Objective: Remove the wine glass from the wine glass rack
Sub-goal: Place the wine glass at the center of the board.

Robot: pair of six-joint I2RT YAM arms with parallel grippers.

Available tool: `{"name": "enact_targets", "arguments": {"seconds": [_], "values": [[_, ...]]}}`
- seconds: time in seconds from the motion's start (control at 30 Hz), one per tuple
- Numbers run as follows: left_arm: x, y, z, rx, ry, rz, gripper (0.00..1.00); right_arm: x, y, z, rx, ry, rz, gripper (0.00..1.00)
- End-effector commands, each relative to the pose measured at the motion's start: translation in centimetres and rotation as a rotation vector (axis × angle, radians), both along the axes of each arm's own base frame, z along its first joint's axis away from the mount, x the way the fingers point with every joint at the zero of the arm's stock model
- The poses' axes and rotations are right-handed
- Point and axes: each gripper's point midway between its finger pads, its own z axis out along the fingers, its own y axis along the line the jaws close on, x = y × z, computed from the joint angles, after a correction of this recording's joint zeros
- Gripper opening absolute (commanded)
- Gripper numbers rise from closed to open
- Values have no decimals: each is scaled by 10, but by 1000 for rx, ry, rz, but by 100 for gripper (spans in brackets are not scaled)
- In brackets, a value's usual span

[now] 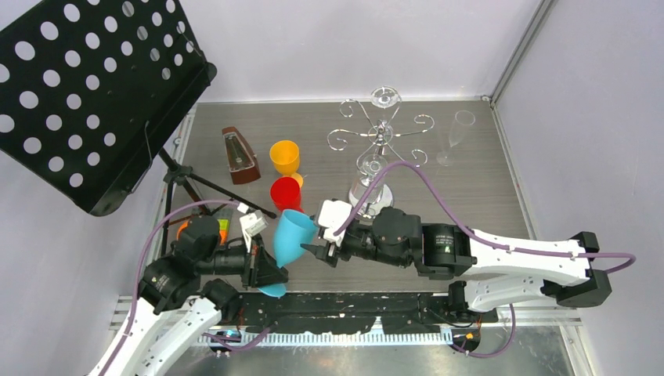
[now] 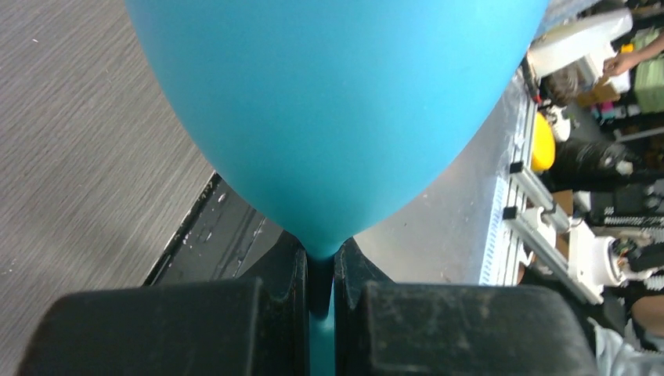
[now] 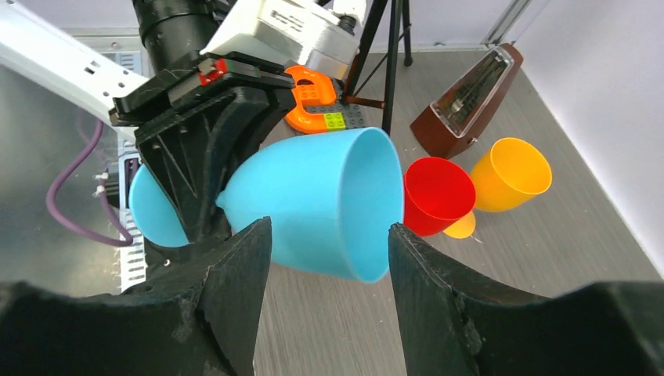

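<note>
Blue wine glass (image 2: 337,110) clamped by its stem in my left gripper (image 2: 321,274), off the wine glass rack (image 1: 381,133).

My left gripper's black fingers pinch the thin stem just under the bowl, so the glass lies tipped on its side with its mouth towards my right gripper (image 3: 329,227). That gripper is spread wide, one dark, rough finger on each side of the bowl, not touching it as far as I can tell. The glass is smooth, matte, opaque plastic with an egg-shaped bowl and a round foot. The rack stands beyond my right gripper, well apart from my left one: shiny chrome wire with curled arms on a central post. A red goblet (image 3: 434,192) and a yellow goblet (image 3: 509,172) stand just past the blue rim on the grey wood-grain table (image 3: 564,258).
</note>
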Motion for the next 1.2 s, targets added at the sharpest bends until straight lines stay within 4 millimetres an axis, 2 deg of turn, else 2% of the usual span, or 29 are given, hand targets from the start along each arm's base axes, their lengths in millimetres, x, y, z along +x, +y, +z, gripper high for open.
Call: {"name": "enact_targets", "arguments": {"seconds": [0.0,0.27,0.47,0.67,0.8,0.87,0.93,1.03,1.1,1.17], "values": [[-6,5,5,30,-129,-45,0,-11,-11,25,32,61,106,63],[-23,9,10,12,-219,-122,0,-49,-17,29,36,117,381,64],[-27,10,10,12,-242,-146,0,-58,-13,25,24,144,455,63],[-29,10,9,12,-248,-156,0,-63,1,19,-5,175,502,63],[-30,11,9,10,-250,-159,0,-64,10,16,-18,188,521,59],[-30,11,10,9,-253,-158,0,-65,14,13,-24,199,534,52],[-29,11,10,12,-254,-153,0,-67,16,11,-30,210,546,40],[-27,12,10,18,-255,-141,0,-68,19,8,-35,224,550,16],[-25,12,9,28,-253,-129,0,-68,20,7,-36,230,550,7],[-20,13,7,44,-252,-106,0,-66,21,5,-37,236,542,6]]}}
